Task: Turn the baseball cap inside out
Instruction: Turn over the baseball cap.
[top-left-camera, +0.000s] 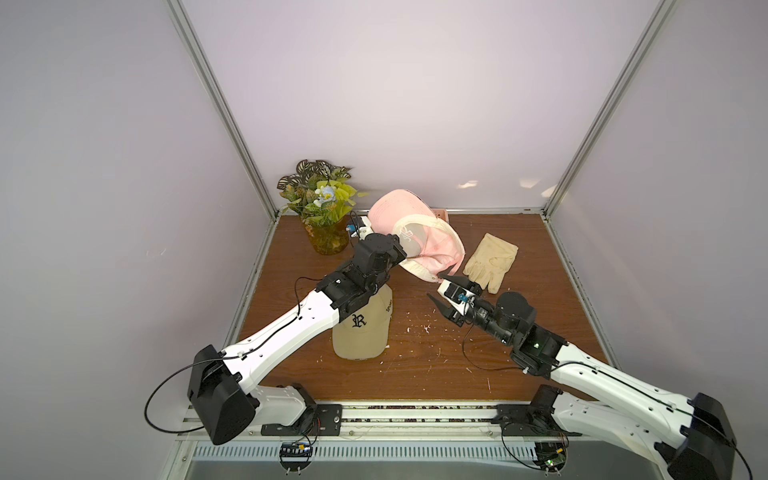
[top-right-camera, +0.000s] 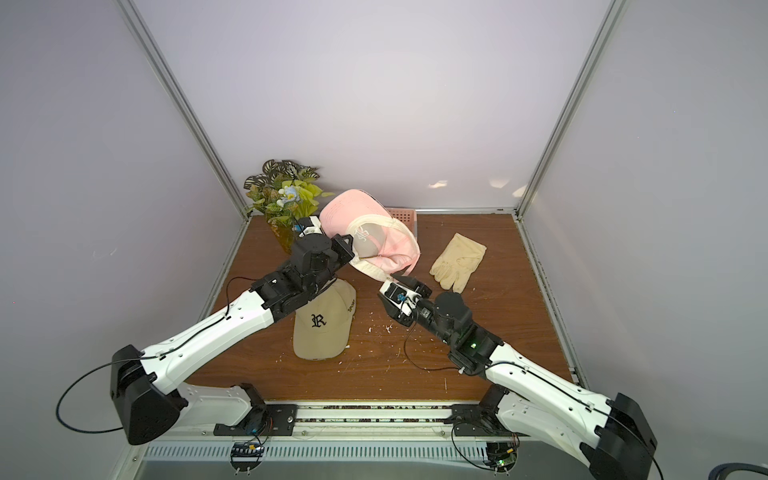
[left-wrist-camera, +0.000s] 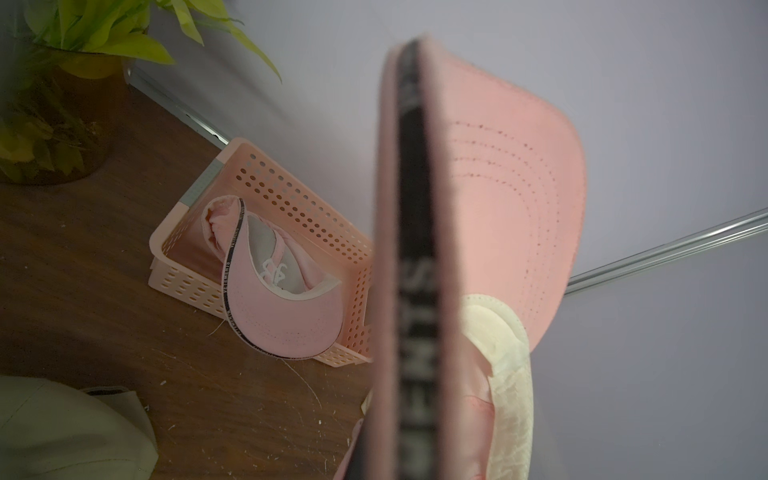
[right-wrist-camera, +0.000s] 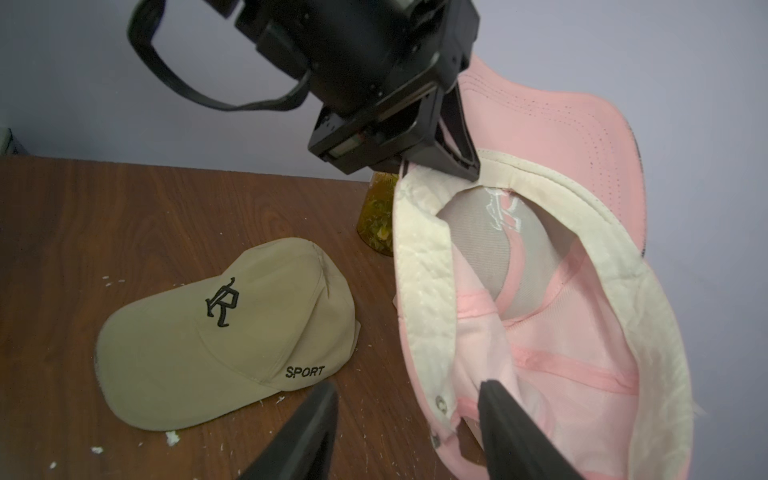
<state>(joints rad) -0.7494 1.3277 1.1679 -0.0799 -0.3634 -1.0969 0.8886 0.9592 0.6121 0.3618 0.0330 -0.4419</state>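
The pink baseball cap hangs above the table with its hollow and cream sweatband turned toward my right wrist camera. My left gripper is shut on it where the brim meets the band. In the left wrist view the brim edge fills the picture and hides the jaws. My right gripper stands open at the cap's low rear rim. One finger is inside the hollow, the other outside over the table.
A tan cap lies under my left arm. A cream glove lies to the right. A plant in an amber vase stands at the back left. A pink basket by the back wall holds another pink cap.
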